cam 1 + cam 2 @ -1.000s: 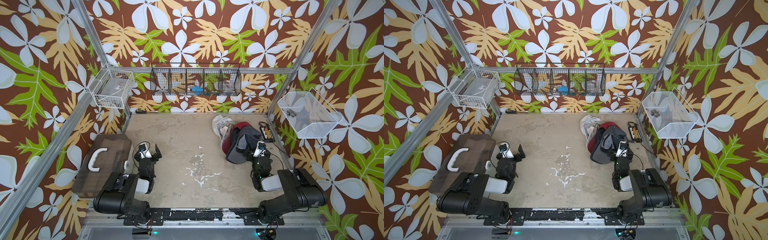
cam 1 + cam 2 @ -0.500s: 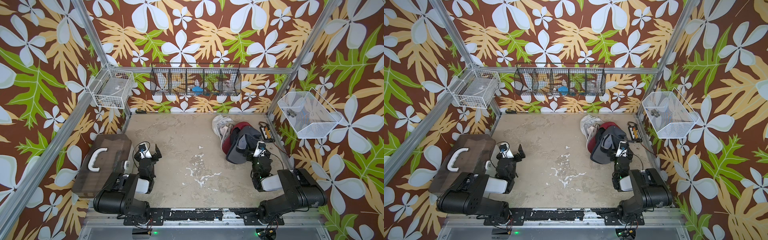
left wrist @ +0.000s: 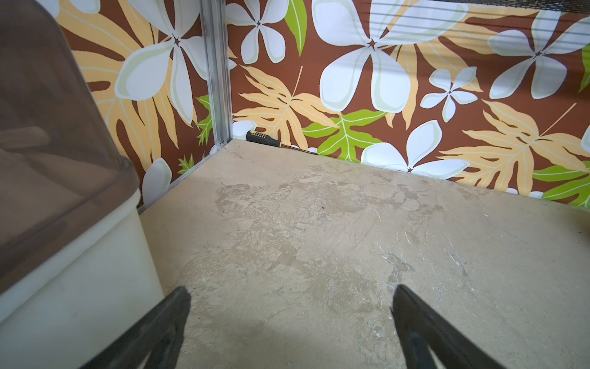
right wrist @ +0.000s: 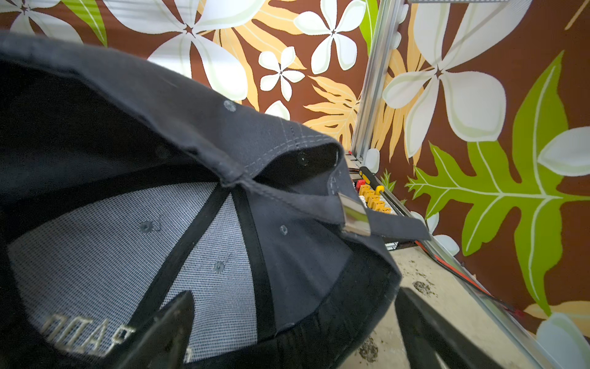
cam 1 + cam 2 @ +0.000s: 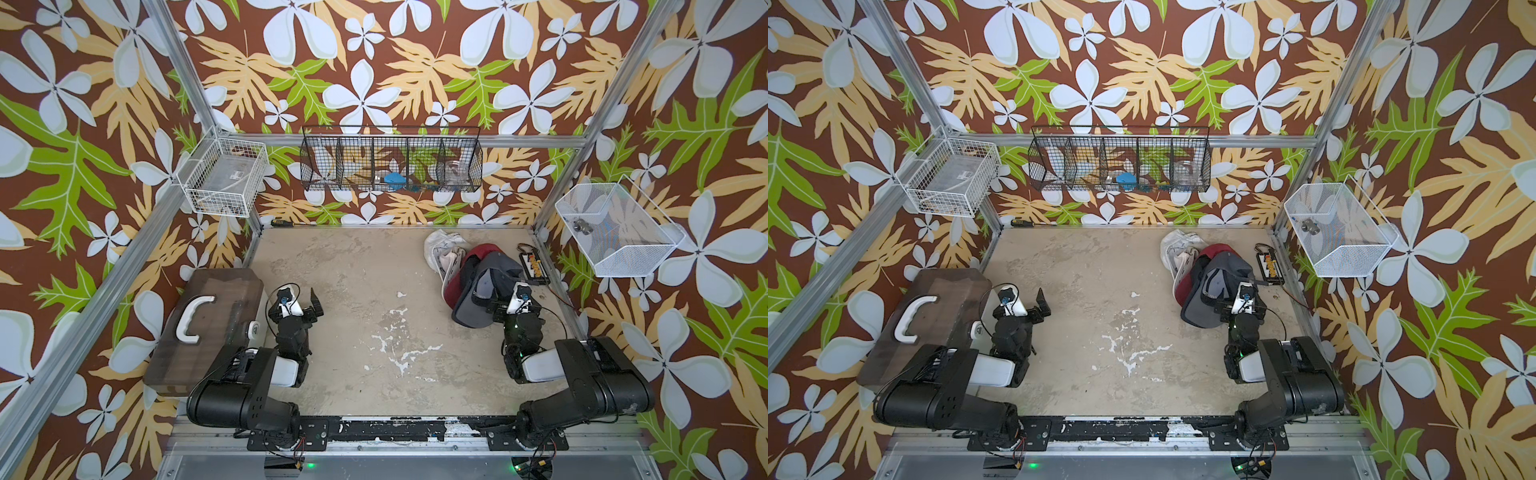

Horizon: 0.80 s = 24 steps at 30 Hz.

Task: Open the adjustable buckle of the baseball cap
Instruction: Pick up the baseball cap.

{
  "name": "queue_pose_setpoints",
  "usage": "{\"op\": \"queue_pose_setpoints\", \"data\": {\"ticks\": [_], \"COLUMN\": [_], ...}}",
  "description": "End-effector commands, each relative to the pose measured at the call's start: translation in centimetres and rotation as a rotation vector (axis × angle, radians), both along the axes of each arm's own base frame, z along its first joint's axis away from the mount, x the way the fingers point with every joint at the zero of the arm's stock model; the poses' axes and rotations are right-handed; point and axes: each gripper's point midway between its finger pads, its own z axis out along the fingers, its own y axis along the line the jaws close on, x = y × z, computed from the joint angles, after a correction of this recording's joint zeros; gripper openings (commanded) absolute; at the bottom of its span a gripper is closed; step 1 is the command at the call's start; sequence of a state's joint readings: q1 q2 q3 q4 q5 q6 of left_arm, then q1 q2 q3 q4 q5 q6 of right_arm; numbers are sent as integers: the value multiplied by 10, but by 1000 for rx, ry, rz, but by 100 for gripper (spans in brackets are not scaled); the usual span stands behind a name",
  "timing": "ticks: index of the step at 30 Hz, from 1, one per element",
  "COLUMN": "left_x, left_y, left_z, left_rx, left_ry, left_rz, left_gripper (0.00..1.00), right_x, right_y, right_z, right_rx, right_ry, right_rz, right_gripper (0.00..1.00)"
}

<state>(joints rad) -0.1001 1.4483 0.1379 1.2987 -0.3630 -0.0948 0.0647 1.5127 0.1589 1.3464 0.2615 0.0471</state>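
- The grey baseball cap (image 5: 484, 286) lies at the far right of the surface (image 5: 374, 270), open side turned toward my right arm. It leans on a red cap (image 5: 478, 251), with a white cap (image 5: 440, 245) just behind that.
- In the right wrist view the metal buckle (image 4: 354, 217) sits on the back strap (image 4: 306, 204). The strap's tail (image 4: 399, 225) pokes out past the buckle, which looks clamped shut to me.
- Nothing has changed over the last second: the cap, the buckle and both arms sit exactly where they were. I read that as the task not yet begun, with every step left to do.
- My right tool (image 4: 297, 322) is spread wide and pinches nothing. One finger shows in front of the cap's lining and the other over bare surface. I cannot tell whether it touches the cloth.
- The buckle is near that tool but above and beyond the fingertips, so I judge the next move is a short reach up to it.
- My left tool (image 3: 290, 294) is also spread wide and empty, low over bare surface beside the brown-lidded box (image 5: 208, 316), well apart from the cap.
- I expect the left tool must come across to hold the strap, since a loose cap could slide when the buckle is pried.
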Motion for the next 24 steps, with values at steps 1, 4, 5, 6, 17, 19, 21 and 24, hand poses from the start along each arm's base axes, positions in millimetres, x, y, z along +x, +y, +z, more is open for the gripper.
{"op": "queue_pose_setpoints", "data": {"ticks": [1, 4, 5, 6, 17, 19, 21, 24], "left_x": [0, 0, 0, 0, 0, 3, 8, 6], "left_y": [1, 1, 1, 1, 0, -9, -18, -28], "left_z": [4, 4, 4, 4, 17, 32, 52, 78], "left_rx": [3, 3, 3, 4, 22, 50, 56, 16], "left_ry": [-16, -17, -16, -15, -28, -7, 8, -4], "left_rz": [5, 5, 5, 6, -1, -20, -44, -85], "left_gripper": [100, 100, 100, 100, 100, 100, 100, 100], "right_x": [0, 0, 0, 0, -1, -5, -4, 6], "right_y": [1, 1, 1, 1, 1, 2, 3, 26], "right_z": [4, 3, 3, 3, 4, 13, 23, 47], "right_rx": [-1, -2, -2, -1, -2, -5, -16, -82], "right_ry": [-14, -13, -14, -13, -19, -45, -31, 7], "right_rz": [4, 5, 5, 4, 7, 12, 13, 74], "right_gripper": [100, 100, 100, 100, 100, 100, 100, 100]}}
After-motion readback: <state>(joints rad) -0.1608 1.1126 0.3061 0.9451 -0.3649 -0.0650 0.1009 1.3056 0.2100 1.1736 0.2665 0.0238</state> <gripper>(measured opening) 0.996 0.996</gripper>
